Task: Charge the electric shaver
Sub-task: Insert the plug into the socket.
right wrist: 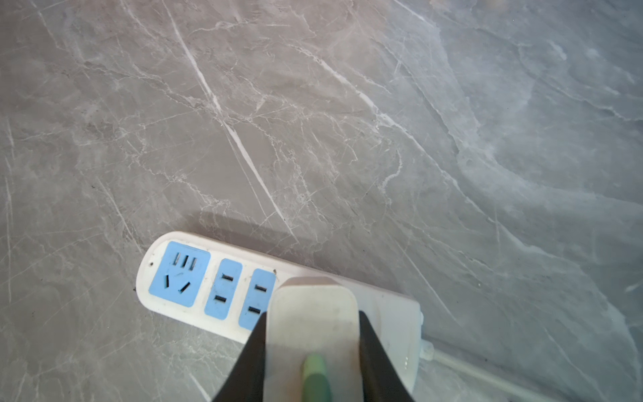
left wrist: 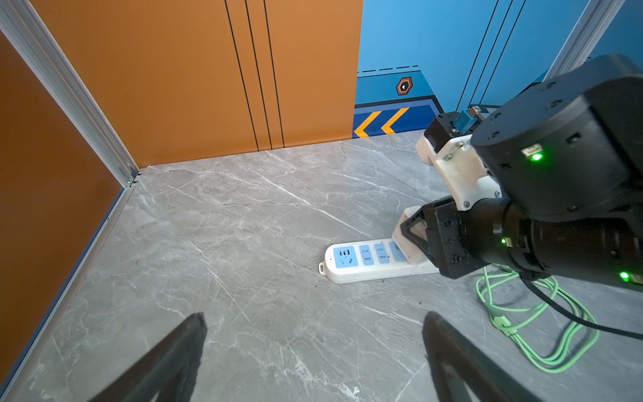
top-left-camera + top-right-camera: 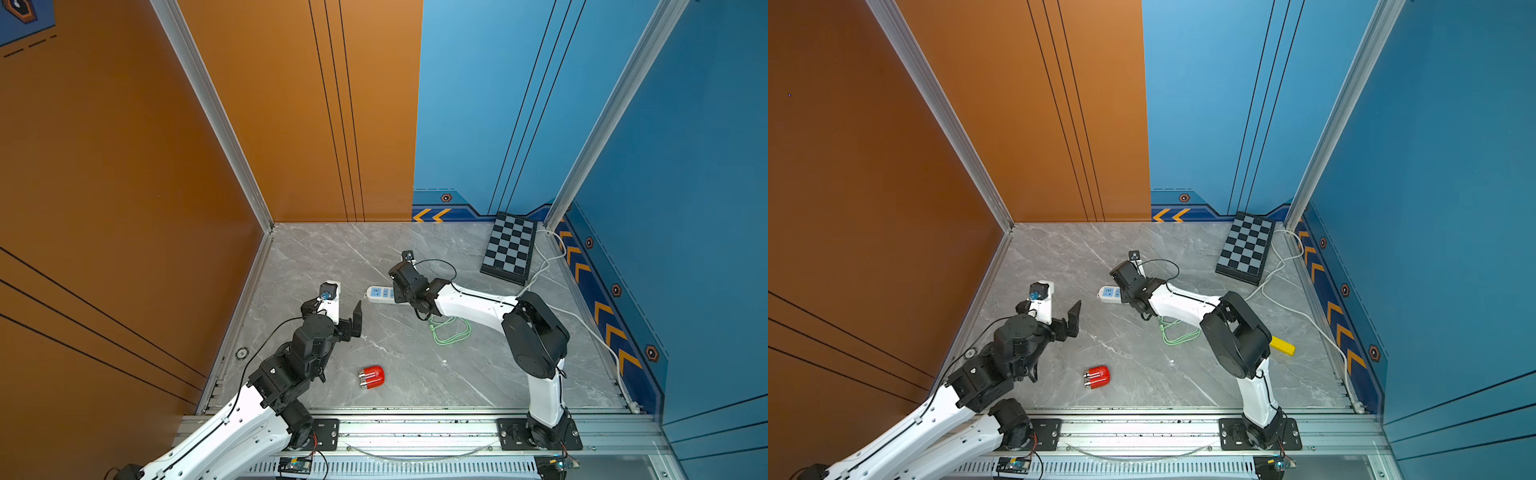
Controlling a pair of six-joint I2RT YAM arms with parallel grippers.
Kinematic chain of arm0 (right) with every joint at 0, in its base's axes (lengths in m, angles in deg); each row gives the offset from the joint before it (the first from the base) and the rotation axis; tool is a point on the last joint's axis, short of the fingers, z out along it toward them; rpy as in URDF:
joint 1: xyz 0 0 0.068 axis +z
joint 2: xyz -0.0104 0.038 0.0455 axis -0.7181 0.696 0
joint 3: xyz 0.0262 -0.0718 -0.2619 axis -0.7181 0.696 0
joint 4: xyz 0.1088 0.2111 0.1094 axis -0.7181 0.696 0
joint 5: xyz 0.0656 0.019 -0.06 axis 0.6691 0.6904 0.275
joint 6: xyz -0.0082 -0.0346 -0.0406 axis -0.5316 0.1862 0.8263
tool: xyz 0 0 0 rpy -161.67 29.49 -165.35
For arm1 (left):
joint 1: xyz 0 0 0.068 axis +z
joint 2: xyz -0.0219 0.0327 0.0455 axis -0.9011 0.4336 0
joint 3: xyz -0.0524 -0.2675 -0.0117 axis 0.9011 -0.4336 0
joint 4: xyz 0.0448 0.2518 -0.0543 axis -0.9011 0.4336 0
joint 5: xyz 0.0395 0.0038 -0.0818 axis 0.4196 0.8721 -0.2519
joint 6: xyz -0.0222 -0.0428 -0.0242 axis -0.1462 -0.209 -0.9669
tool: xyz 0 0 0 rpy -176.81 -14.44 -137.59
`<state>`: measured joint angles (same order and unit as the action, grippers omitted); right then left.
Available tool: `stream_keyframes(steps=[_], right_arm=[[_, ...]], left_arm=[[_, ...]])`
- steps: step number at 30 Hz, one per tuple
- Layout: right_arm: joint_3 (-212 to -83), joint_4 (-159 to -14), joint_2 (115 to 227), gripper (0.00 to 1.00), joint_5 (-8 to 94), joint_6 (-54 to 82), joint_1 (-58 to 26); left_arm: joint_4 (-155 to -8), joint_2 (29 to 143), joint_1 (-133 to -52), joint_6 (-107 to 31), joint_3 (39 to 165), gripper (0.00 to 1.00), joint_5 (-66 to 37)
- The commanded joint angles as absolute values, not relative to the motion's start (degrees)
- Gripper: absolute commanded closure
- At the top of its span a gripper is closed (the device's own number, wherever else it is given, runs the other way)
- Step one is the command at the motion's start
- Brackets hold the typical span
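Shaver lies crosswise on grey marble, heads toward orange wall.
My left pincer gapes; right pincer pinches charger.

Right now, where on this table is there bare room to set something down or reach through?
Bare: the back stretch between the orange wall and the power strip, and the middle between the shaver and the green cable. Crowded: the strip's right end, with charger, right gripper and cable coil.

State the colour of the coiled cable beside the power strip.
The cable is light green; the left wrist view shows it best.
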<state>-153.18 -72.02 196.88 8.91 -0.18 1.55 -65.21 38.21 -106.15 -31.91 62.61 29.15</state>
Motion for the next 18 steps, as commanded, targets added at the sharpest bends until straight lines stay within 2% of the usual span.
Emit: stream_keyframes(steps=[1, 12, 18], right_arm=[[-155.28, -61.80, 199.70, 1.00, 3.68, -7.51, 2.27], [-163.39, -47.78, 206.05, 1.00, 0.61, -19.24, 2.89], [-167.07, -41.83, 209.85, 1.00, -0.80, -20.75, 3.50]], left_arm=[[-62.77, 37.26, -105.31, -33.86, 63.62, 0.02, 29.29], [-61.22, 35.82, -105.26, -35.59, 64.04, 0.02, 29.25], [-60.09, 33.82, -105.17, -36.91, 63.57, 0.02, 29.55]])
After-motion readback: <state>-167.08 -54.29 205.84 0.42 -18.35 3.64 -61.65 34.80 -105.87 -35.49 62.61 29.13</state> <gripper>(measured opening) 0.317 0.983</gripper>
